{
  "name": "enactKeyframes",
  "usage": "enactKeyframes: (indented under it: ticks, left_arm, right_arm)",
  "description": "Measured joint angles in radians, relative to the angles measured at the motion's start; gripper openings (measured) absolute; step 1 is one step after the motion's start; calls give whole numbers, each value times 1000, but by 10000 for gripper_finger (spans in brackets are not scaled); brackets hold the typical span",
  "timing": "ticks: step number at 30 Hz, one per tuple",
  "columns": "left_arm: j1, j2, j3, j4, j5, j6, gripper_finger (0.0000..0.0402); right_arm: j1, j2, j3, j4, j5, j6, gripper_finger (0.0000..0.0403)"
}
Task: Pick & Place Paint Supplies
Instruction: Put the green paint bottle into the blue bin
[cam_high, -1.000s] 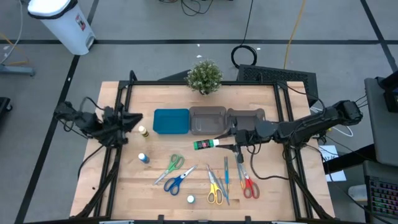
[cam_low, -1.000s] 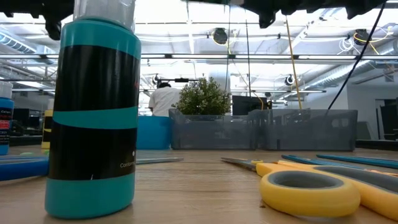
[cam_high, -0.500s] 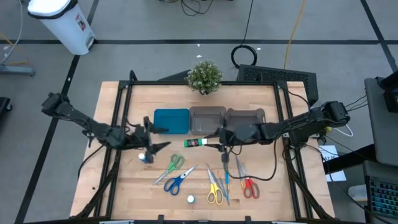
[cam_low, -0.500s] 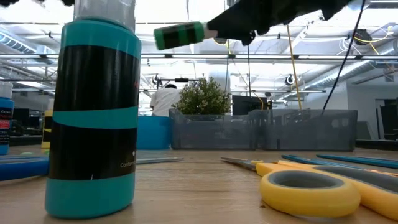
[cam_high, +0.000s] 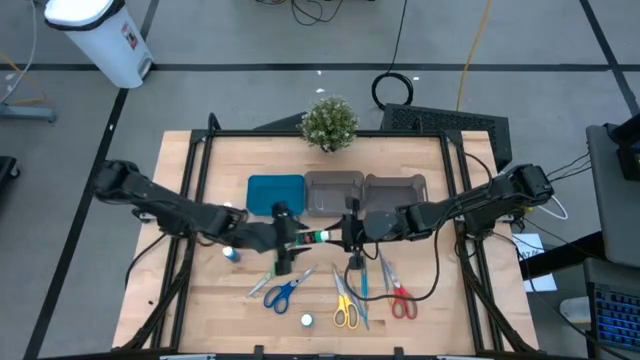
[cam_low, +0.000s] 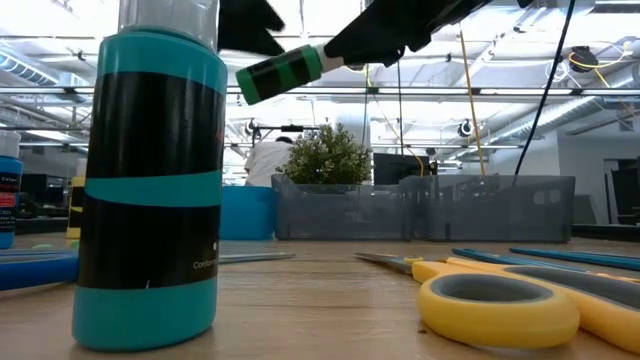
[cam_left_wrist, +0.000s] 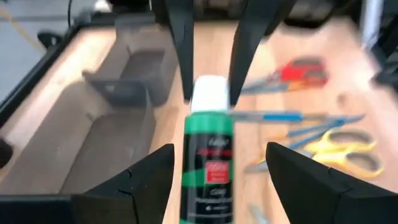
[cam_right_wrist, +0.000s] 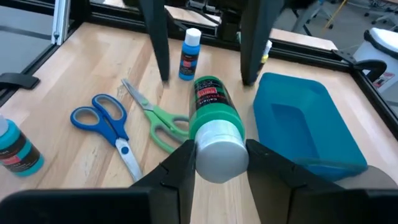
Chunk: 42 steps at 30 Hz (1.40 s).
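While two arms meet over mid-table: a green bottle hangs between them, lying sideways in the air.
Right gripper: clamped on the white cap end of the green bottle, one dark finger on each side of the cap.
Left gripper: jaws spread wide, one finger on each side of the bottle's green body with a gap showing, not pressing it.
Right arm: reaches in from the table's right edge, stretched low and nearly level toward the centre.
Left arm: comes from the left edge, angled across the boards to face the other arm head-on.
Green bottle's place: above bare wood, just in front of the teal tray and the grey bins.
On the table below: blue-handled scissors, green-handled scissors, yellow-handled scissors and red-handled scissors.
Other bottles: a blue one upright near the left arm, a teal one by the front edge.
Back edge: a small potted plant.
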Motion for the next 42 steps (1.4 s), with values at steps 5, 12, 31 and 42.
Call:
enactKeyframes:
  ticks: [5,12,31,42]
  left_arm:
    - [26,93,62,-94,24,-12,268]
    - [51,124,69,-182,26,-14,266]
    - [57,123,68,-68,8,54,115]
    - [116,97,-87,397,183,217,115]
  right_arm:
    - [0,-1,0,-8,1,0,109]
    - [22,-30,1,-21,8,1,108]
    - [45,-85,0,-127,96,-16,153]
    - [55,-275,-138,-220,207,90,204]
